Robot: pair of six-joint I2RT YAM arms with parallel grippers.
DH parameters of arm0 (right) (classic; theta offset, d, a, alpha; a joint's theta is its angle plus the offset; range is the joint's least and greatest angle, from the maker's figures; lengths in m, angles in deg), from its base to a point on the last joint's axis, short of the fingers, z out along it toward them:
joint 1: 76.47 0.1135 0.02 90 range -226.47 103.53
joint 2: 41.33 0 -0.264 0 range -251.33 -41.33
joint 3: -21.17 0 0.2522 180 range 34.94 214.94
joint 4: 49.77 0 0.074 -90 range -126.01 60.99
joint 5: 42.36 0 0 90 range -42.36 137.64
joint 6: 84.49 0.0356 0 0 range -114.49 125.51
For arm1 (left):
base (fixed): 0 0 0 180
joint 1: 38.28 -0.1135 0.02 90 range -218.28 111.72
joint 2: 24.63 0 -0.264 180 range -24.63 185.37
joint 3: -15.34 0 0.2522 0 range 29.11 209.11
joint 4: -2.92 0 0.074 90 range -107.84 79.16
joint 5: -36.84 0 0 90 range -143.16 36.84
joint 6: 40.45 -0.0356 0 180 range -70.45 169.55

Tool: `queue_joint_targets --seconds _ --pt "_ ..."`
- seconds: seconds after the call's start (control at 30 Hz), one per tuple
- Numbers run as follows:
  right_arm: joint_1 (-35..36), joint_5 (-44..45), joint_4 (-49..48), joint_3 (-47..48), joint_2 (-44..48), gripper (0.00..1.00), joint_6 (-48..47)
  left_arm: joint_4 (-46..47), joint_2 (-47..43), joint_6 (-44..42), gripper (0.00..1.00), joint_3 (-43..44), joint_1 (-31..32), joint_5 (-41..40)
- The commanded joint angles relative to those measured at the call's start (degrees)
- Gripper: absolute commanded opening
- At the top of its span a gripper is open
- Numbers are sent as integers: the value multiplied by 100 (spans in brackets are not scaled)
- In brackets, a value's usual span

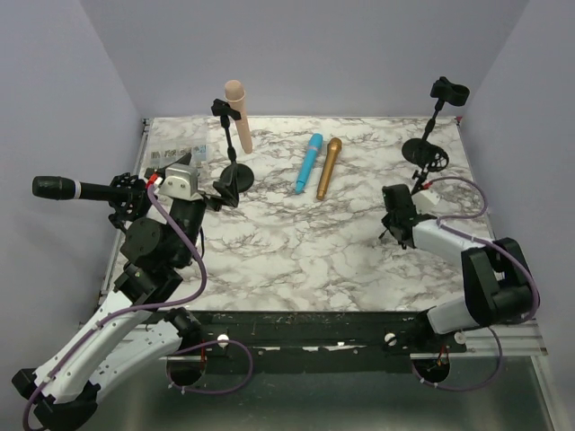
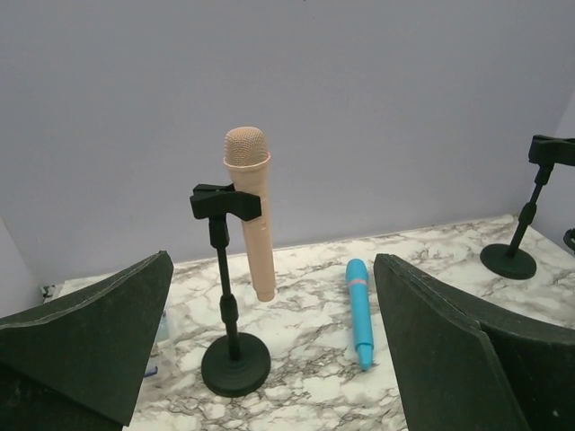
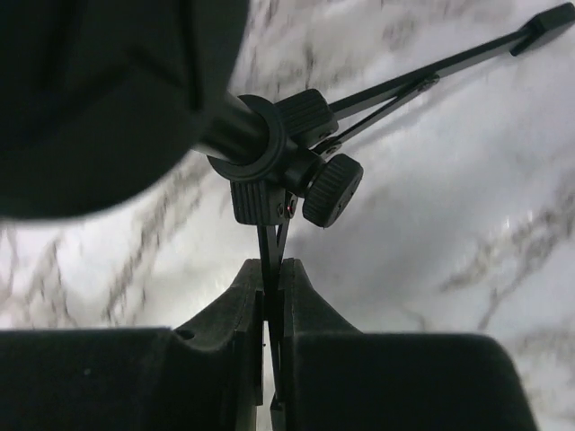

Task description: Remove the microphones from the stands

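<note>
Right tool (image 3: 269, 296) pinches tripod leg (image 3: 268, 247); left tool (image 1: 223, 190) gapes toward peach microphone (image 2: 252, 215).

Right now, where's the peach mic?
In the top view the peach microphone sits at the rear left of the table, clipped in a black stand, with the blue microphone lying to its right.

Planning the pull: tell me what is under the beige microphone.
Only bare marble table under the microphone's hanging end, beside the stand base. The clip hides part of its handle.
</note>
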Motion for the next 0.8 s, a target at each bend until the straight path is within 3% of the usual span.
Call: queue_joint_targets --seconds 0.0,0.2,0.5,0.7,0.77 --pt "-964 -1155 71 606 -893 1 -126 163 -70 -102 98 -61 71 -145" --pt "-1982 -1636 196 1566 -1770 1 -163 237 -116 -193 98 -114 83 -246" --pt "-2621 -982 279 2280 -2589 1 -729 242 -164 -174 98 -107 109 -231" --pt "-2712 -1006 381 2557 -2767 9 -905 313 -164 -243 98 -144 106 -323" --pt "-2717 -860 317 2531 -2683 17 -973 272 -162 -220 98 -117 106 -270"
